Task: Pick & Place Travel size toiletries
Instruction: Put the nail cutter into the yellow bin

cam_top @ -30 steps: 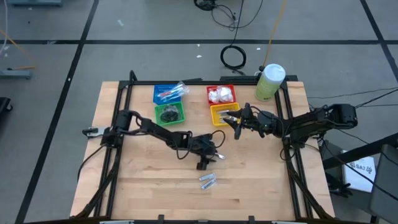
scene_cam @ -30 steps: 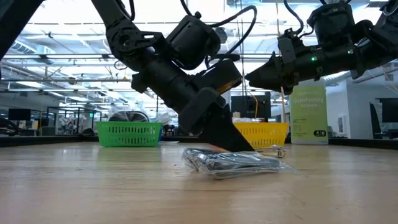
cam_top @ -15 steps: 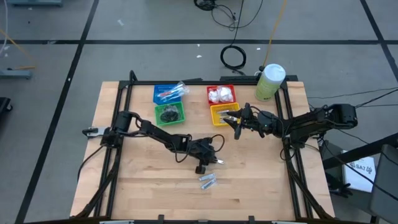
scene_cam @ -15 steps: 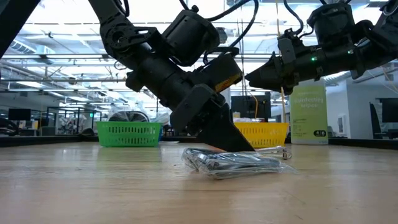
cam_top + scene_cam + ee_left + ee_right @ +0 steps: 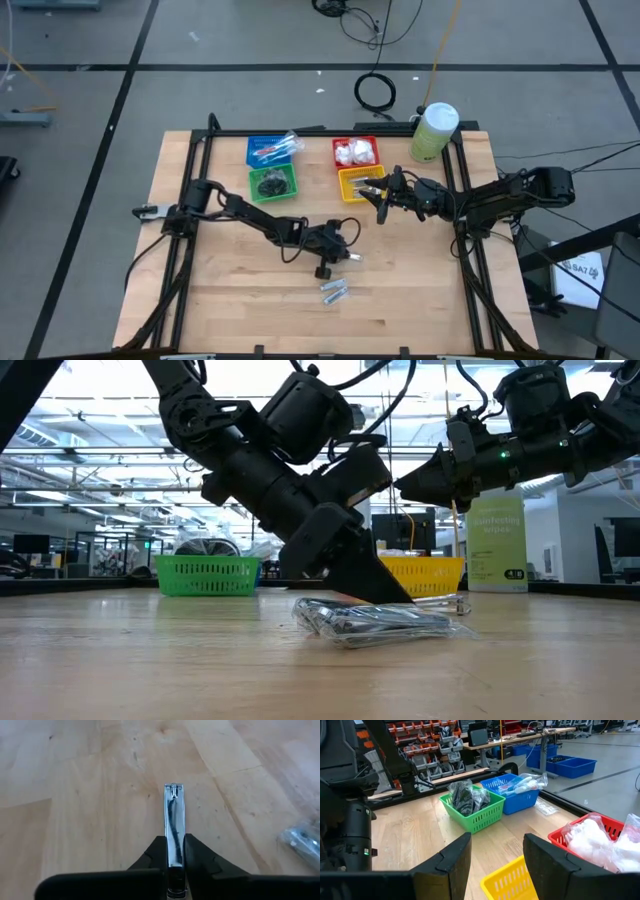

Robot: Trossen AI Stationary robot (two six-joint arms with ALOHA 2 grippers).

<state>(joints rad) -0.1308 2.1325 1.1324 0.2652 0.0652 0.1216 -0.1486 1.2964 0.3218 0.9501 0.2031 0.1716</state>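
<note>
Left claw (image 5: pixel 174 865) clamped on silver clipper-like tool (image 5: pixel 174 820); right claw (image 5: pixel 495 855) agape, empty; legible label on green canister.

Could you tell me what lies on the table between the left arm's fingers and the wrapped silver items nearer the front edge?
Only bare wood: the high view shows a clear strip between the left gripper, shut on a silver nail clipper, and the wrapped silver items.

Even overhead light from ceiling strips; I saw the wooden table (image 5: pixel 230 300) evenly bright, shadows short and soft. Low view was backlit, left arm (image 5: pixel 270 470) near-silhouette. Glare ran along the silver clipper (image 5: pixel 174 830). Packets at that frame's edge were blurred.
</note>
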